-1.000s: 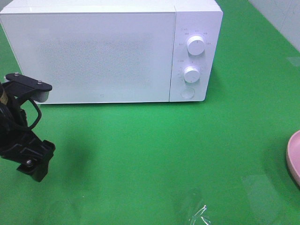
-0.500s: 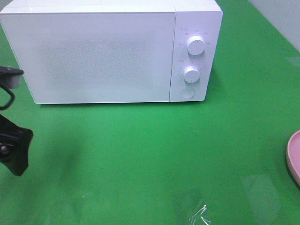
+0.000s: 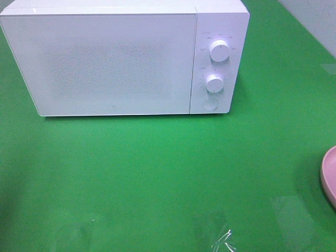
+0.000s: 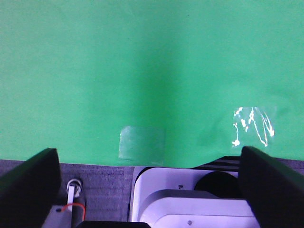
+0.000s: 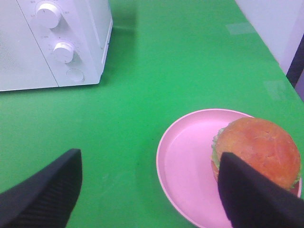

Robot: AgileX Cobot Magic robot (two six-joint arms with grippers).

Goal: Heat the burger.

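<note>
The burger [image 5: 259, 149], with a glossy orange-brown bun and a green lettuce frill, sits on the far side of a pink plate [image 5: 190, 161]. Only the plate's rim [image 3: 329, 176] shows at the right edge of the exterior view. My right gripper [image 5: 149, 161] hangs open above the table just short of the plate, one finger [image 5: 247, 194] in front of the burger, nothing held. The white microwave [image 3: 115, 58] stands at the back with its door shut. My left gripper [image 4: 148, 156] is open over bare green cloth and is out of the exterior view.
Two knobs [image 3: 219, 51] and a round button [image 3: 210, 104] sit on the microwave's right panel. A clear tape patch [image 4: 141, 141] and crinkled clear film [image 3: 223, 242] lie near the table's front edge. Below that edge is the white robot base [image 4: 190, 199].
The left arm, seen at the left edge a second ago, has slid out leftward and is gone from the exterior view. The microwave and plate have not moved.
</note>
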